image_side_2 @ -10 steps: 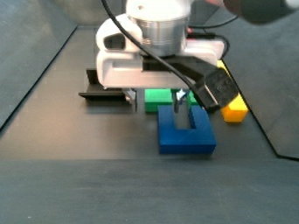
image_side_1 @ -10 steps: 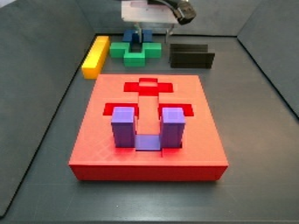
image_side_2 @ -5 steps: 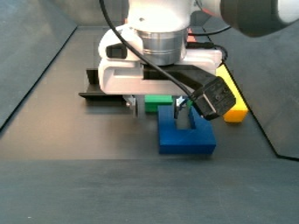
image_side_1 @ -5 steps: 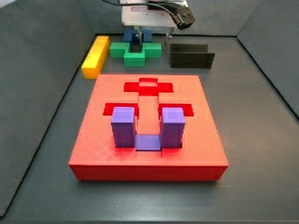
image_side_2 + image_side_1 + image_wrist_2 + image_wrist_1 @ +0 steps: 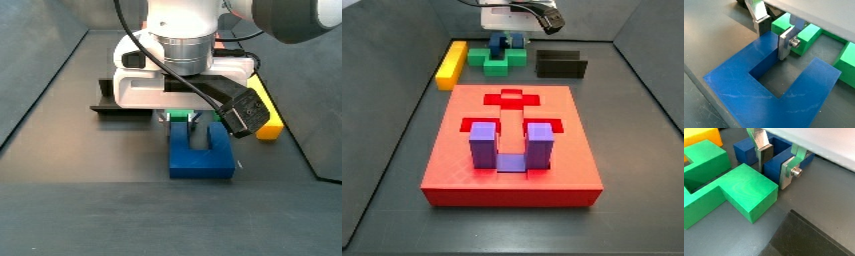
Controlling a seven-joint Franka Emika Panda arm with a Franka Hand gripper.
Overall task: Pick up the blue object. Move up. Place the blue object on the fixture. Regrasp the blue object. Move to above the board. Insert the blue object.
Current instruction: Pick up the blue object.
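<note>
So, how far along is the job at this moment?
Nothing looks finished yet. The gripper straddles one wall of the blue object, which sits beside the green block, so the pickup is in hand; whether the fingers press it I cannot tell. The fixture holds nothing, and the board carries only the purple block. Lifting, placing, regrasping and inserting remain.

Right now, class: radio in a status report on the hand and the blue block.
Hand down at the blue block, fingers astride one wall. Grip unconfirmed. Green block close beside. Nothing in the way.
</note>
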